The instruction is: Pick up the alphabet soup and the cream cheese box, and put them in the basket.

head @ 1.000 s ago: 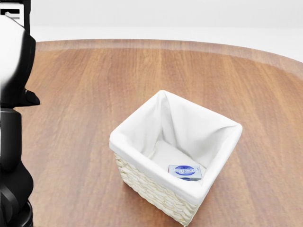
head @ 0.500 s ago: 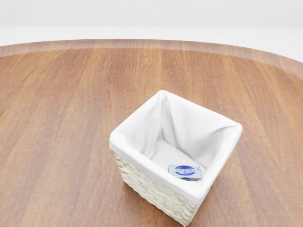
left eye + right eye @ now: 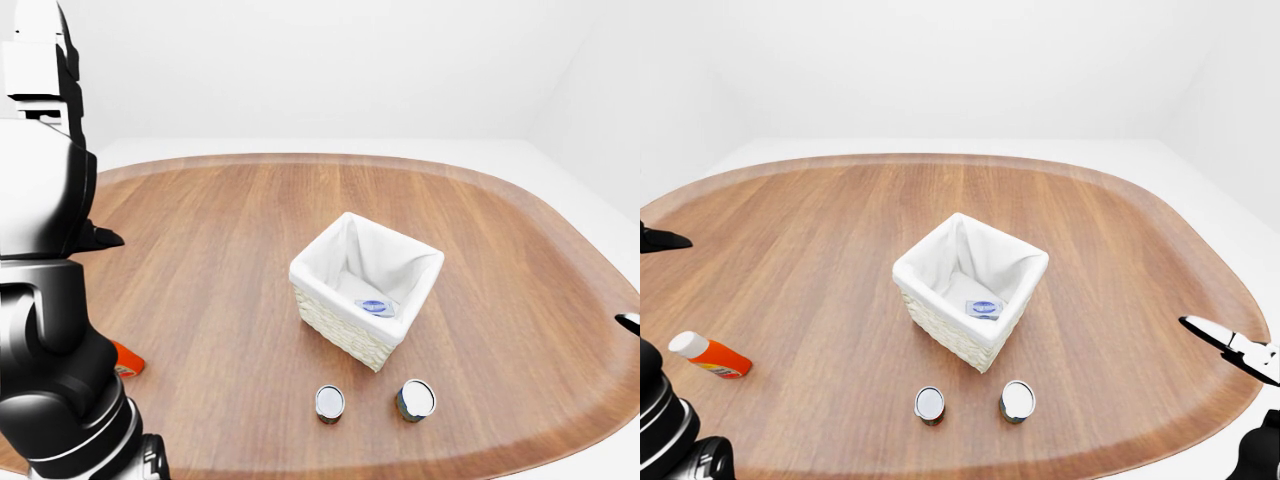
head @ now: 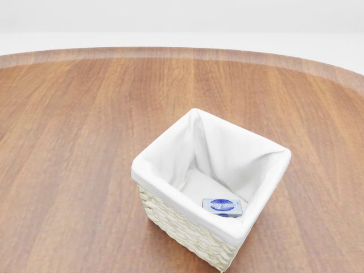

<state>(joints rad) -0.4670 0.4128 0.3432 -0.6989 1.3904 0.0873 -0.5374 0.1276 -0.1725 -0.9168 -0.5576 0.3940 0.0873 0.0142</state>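
- Now that your left arm [image 3: 45, 300] has cleared the head view, which it edged a second ago, that view shows the basket [image 4: 170, 149] unobstructed.
- Nothing else has shifted: the cream cheese box [image 4: 223, 206] lies flat on the basket's liner, so I judge that half of the task done.
- The soup is what remains. In the right-eye view two cans stand lid-up to the left of your right hand [image 3: 1232, 346] and lower, one [image 3: 929, 403] farther from it than the other [image 3: 1017, 400]. I cannot tell which is the alphabet soup.
- Your right hand only peeks in at that view's right edge, off the table [image 3: 1120, 250], with nothing between its fingers. Whether they are spread or closed I cannot tell.
- Your left hand [image 3: 100, 238] shows only a dark tip, so its state is unreadable too.
- Both cans sit near the table's bottom edge, so a nudge could roll one off.
- Bare wood lies between your right hand and the nearer can.
- An orange bottle [image 3: 712, 357] lies below your left hand, well apart from the cans.
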